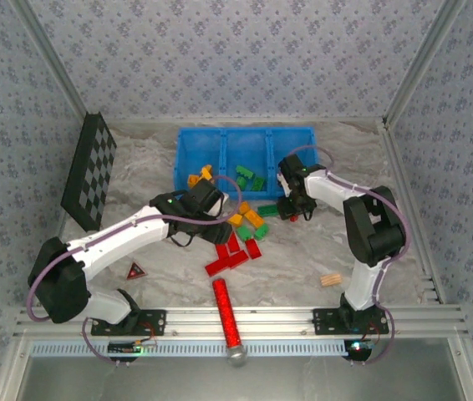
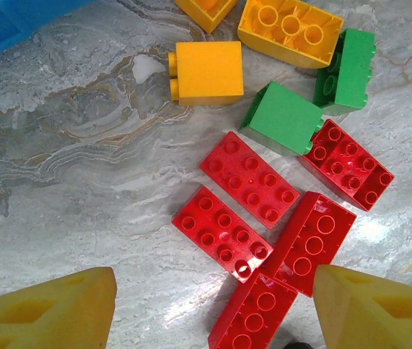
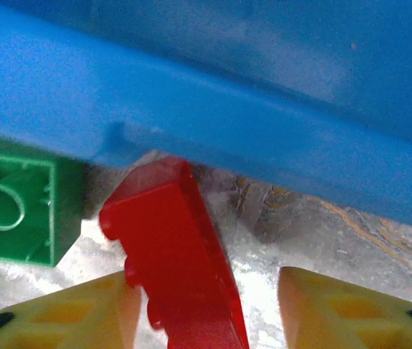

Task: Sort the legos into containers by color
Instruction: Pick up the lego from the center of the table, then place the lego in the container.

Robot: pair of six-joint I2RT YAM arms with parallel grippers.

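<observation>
Bright even light, soft shadows, glare on the table (image 2: pixel 82 189), right wrist view blurred

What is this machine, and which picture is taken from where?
It's a robot: a left arm and a right arm bolted to a table. One picture looks down from above; the other two come from wrist cameras, yellow fingers at the bottom. Red, green and yellow toy bricks lie before a blue bin. The left gripper hangs open over red bricks, holding nothing. The right gripper has a red brick between its fingers, a gap on one side, not clamped yet.
</observation>
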